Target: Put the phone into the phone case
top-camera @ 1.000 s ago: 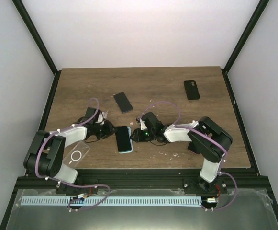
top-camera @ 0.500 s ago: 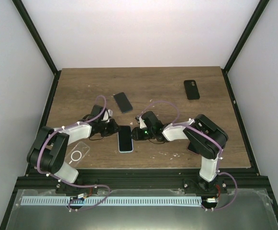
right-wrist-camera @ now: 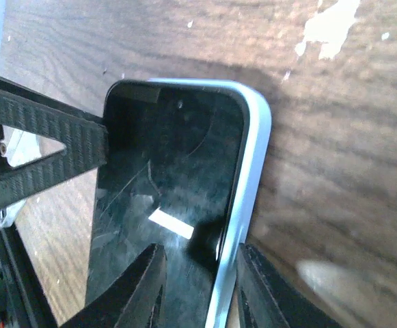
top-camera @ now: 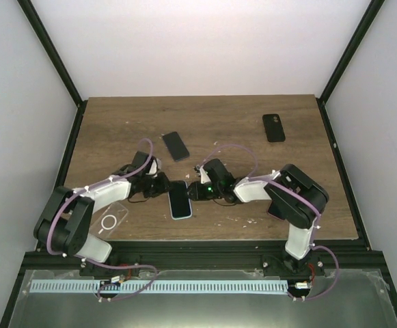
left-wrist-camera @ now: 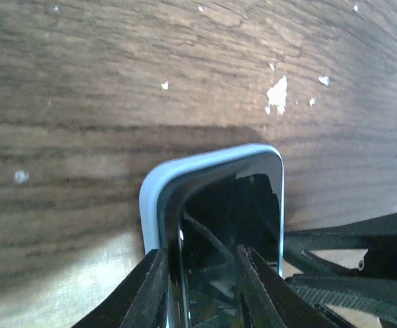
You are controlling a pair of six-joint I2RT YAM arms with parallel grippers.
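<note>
A black phone (top-camera: 179,198) lies face up inside a light blue phone case (top-camera: 173,214) at the table's front middle. My left gripper (top-camera: 165,187) is at its upper left edge and my right gripper (top-camera: 193,190) at its upper right edge. In the left wrist view, the left gripper (left-wrist-camera: 200,253) is open astride the case rim (left-wrist-camera: 150,198), one finger outside and one over the screen (left-wrist-camera: 232,205). The right gripper (right-wrist-camera: 200,249) is also open, straddling the opposite rim (right-wrist-camera: 256,150) with one finger over the glass (right-wrist-camera: 171,157).
A clear case with a ring (top-camera: 109,220) lies under the left arm near the front edge. A second black phone (top-camera: 175,145) lies just behind the grippers. A dark phone case (top-camera: 274,128) sits at the back right. White flecks (left-wrist-camera: 277,96) dot the wood.
The left gripper has shifted slightly at the phone's upper left edge. The cased phone has turned slightly. The right gripper has stayed at the upper right edge.
</note>
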